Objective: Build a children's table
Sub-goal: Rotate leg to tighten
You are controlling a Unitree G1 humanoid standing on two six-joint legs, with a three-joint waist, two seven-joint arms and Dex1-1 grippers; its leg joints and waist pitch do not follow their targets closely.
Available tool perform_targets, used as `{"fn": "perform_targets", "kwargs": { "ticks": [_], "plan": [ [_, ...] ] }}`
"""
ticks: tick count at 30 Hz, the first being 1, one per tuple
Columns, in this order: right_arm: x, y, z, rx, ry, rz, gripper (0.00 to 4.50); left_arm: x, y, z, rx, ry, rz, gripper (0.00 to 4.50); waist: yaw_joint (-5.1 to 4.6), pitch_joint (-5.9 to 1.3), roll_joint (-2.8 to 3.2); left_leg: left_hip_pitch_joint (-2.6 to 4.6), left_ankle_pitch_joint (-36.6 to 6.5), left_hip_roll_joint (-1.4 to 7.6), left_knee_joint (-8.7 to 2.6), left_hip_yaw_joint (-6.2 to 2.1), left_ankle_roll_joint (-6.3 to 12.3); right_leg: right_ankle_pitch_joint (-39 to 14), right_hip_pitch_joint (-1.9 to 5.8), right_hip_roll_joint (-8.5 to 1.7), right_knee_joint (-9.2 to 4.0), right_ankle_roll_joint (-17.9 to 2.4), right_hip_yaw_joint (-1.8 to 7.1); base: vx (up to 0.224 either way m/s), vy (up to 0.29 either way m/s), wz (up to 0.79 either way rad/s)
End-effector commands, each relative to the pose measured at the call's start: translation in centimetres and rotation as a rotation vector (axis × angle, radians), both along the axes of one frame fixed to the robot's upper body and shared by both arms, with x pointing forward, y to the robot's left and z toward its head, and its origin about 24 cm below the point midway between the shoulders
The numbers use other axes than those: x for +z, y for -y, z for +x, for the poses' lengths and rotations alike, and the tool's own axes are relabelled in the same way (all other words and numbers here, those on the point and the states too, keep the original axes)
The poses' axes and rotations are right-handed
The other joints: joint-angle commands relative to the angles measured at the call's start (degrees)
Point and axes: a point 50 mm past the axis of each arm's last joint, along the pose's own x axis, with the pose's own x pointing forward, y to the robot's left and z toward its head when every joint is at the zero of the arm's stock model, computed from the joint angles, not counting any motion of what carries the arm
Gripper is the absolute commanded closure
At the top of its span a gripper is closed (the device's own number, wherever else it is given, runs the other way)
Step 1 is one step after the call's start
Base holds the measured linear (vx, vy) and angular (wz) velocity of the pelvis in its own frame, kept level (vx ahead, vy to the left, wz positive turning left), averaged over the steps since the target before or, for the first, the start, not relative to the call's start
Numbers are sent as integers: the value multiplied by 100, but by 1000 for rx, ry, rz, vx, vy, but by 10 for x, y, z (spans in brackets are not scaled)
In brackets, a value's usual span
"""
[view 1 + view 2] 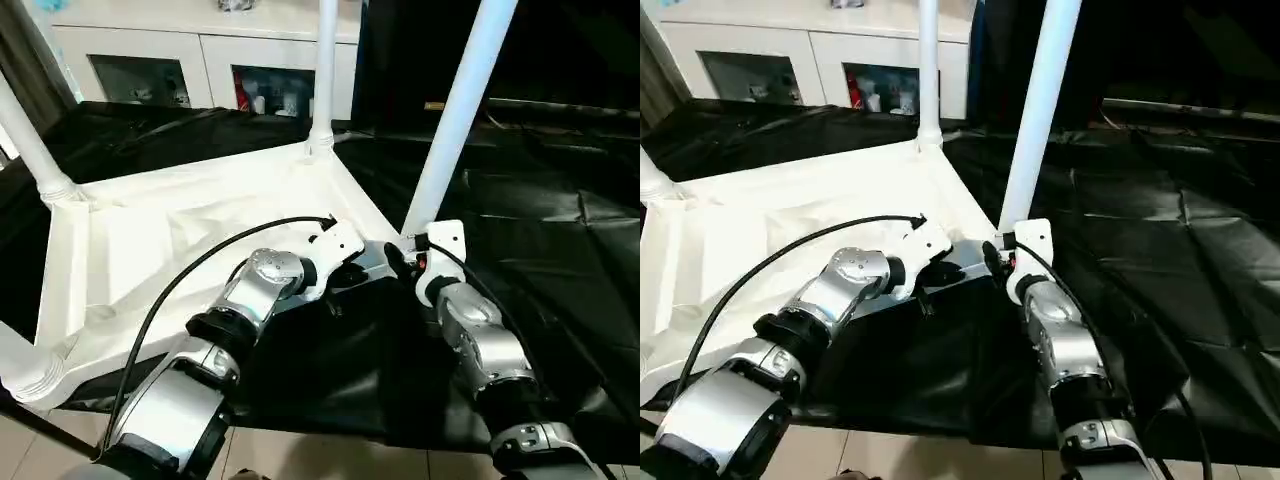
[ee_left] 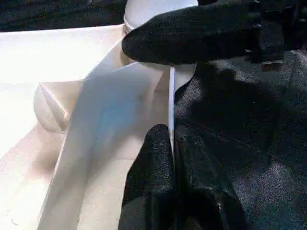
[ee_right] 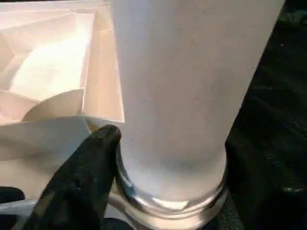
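- A black crinkled sheet (image 1: 520,230) covered the work table, with open room on the robot's right.
- Behind stood a white cabinet (image 1: 200,60) with glass doors.
- The white plastic tabletop (image 1: 170,250) lay upside down on the sheet, ribbed underside up, and legs stood in its corner sockets.
- The nearest leg (image 1: 455,120), a smooth white tube, rose tilted from the near right corner socket.
- The right gripper (image 1: 405,258) was at that leg's base, one finger (image 3: 79,177) touching the leg; whether it clamped, I could not tell.
- The left gripper (image 2: 170,143) pinched the tabletop's thin rim beside that corner.
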Motion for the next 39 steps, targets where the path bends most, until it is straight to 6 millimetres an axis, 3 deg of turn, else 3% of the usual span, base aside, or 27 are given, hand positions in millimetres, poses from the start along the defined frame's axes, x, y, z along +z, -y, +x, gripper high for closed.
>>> {"fn": "perform_targets", "kwargs": {
  "ticks": [1,5,11,14,17,20,29,36,39],
  "plan": [
    [-12,-4,-6,46,-47,-4,80,-4,-1,-1,31,5,-22,450,-7,-304,-58,159,-1633,375,-460,-253,-5,-1326,116,-460,-520,-1130,250,0,0,0],
    [-2,5,-5,158,-22,-13,56,-5,-13,-1,11,4,-12,450,-11,-303,-68,128,-1534,369,-440,-244,113,-1247,137,-469,-515,-1140,252,0,0,0],
    [14,22,-30,593,-61,-34,56,-2,-33,-11,-177,-22,-50,450,22,-312,-99,87,-1222,371,-401,-235,422,-801,210,-455,-474,-1229,236,0,0,0],
    [17,32,-38,693,-109,-48,56,0,-42,-15,-239,-36,-33,450,19,-321,-96,87,-1149,385,-387,-224,461,-875,183,-455,-460,-1314,227,0,0,0],
    [21,35,-39,719,-117,-53,56,2,-46,-19,-290,-56,-38,450,30,-317,-66,115,-1186,417,-403,-220,393,-883,155,-443,-441,-1430,223,0,0,0],
    [24,36,-38,732,-111,-56,56,5,-49,-21,-320,-67,-50,450,30,-315,-75,124,-1180,418,-402,-206,349,-773,135,-444,-430,-1505,227,0,0,0],
    [24,32,-37,767,-118,-82,56,5,-50,-28,-370,-103,-63,450,140,-318,-105,141,-1110,424,-402,-200,253,-770,135,-459,-410,-1435,239,0,0,0],
    [22,31,-36,766,-120,-96,126,6,-50,-29,-364,-103,-62,450,141,-322,-105,135,-1051,408,-387,-199,270,-756,142,-461,-410,-1399,239,0,0,0],
    [22,31,-36,767,-120,-99,135,5,-50,-30,-362,-103,-62,450,138,-330,-108,135,-994,406,-381,-198,291,-677,145,-454,-398,-1409,235,0,0,0]
  ]
}}
